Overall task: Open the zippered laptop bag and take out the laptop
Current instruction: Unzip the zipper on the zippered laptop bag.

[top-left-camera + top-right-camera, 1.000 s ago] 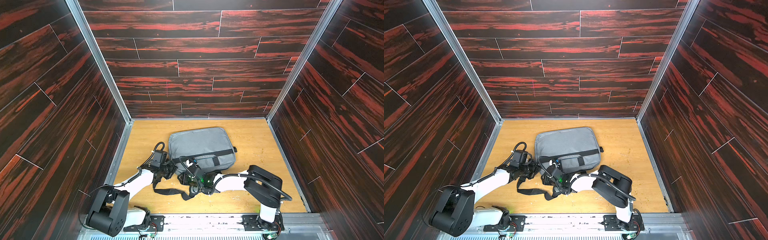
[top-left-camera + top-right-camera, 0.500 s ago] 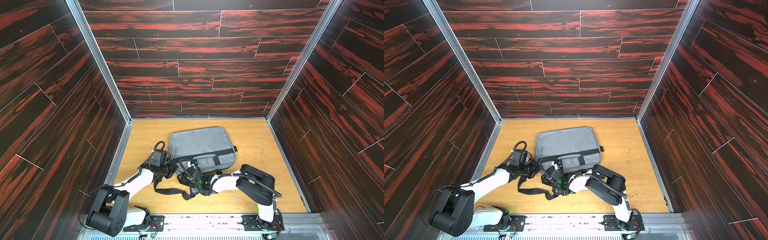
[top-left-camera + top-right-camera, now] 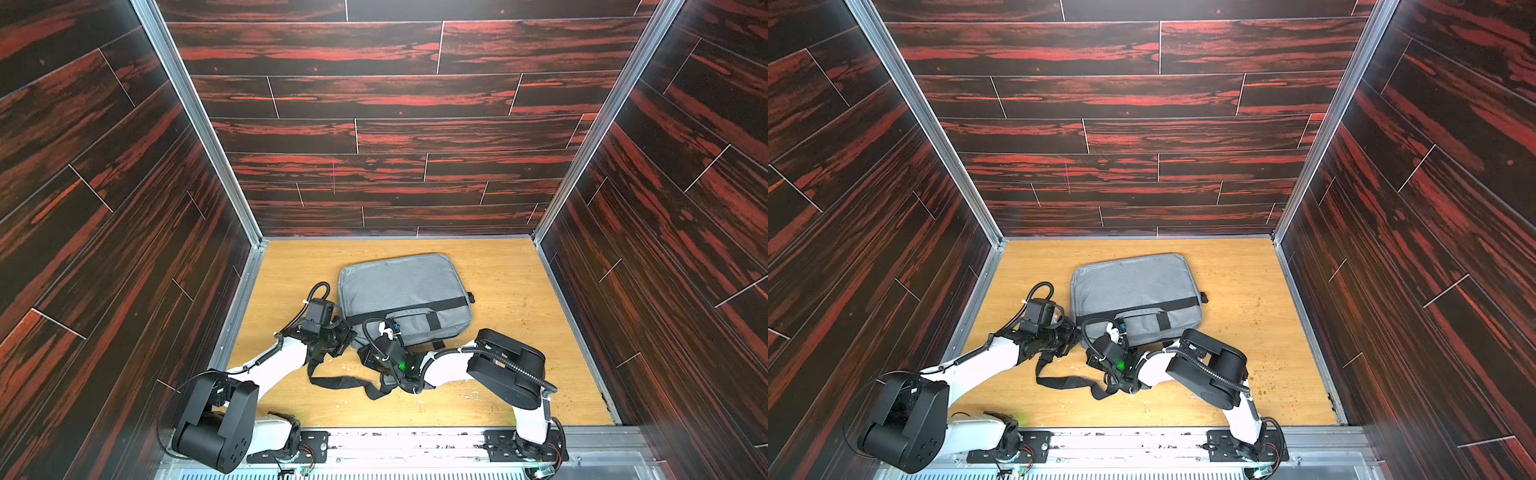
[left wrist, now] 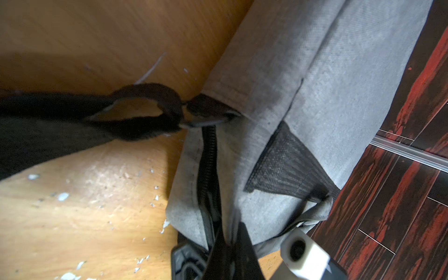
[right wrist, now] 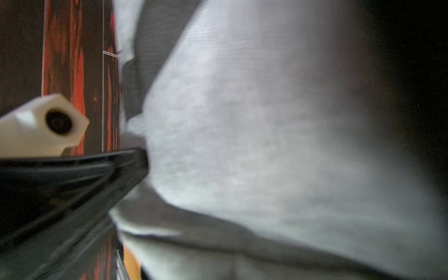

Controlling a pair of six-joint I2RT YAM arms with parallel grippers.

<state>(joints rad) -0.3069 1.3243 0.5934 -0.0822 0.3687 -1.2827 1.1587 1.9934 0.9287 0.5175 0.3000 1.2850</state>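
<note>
Wooden tabletop (image 3: 498,374), dark red plank walls. The zippered laptop bag (image 3: 399,286) lies flat mid-table; the laptop is not visible, so we presume it is inside. We judge the bag soft, floppy and weighted by its load: pin a corner and pull at the zipper (image 4: 208,169). The left gripper (image 4: 229,242) pinches fabric beside the zipper at the bag's near-left corner. The right gripper (image 3: 394,329) sits at the near edge; we cannot tell its jaw gap, as the view is blurred. The shoulder strap (image 3: 340,380) trails loose in front.
</note>
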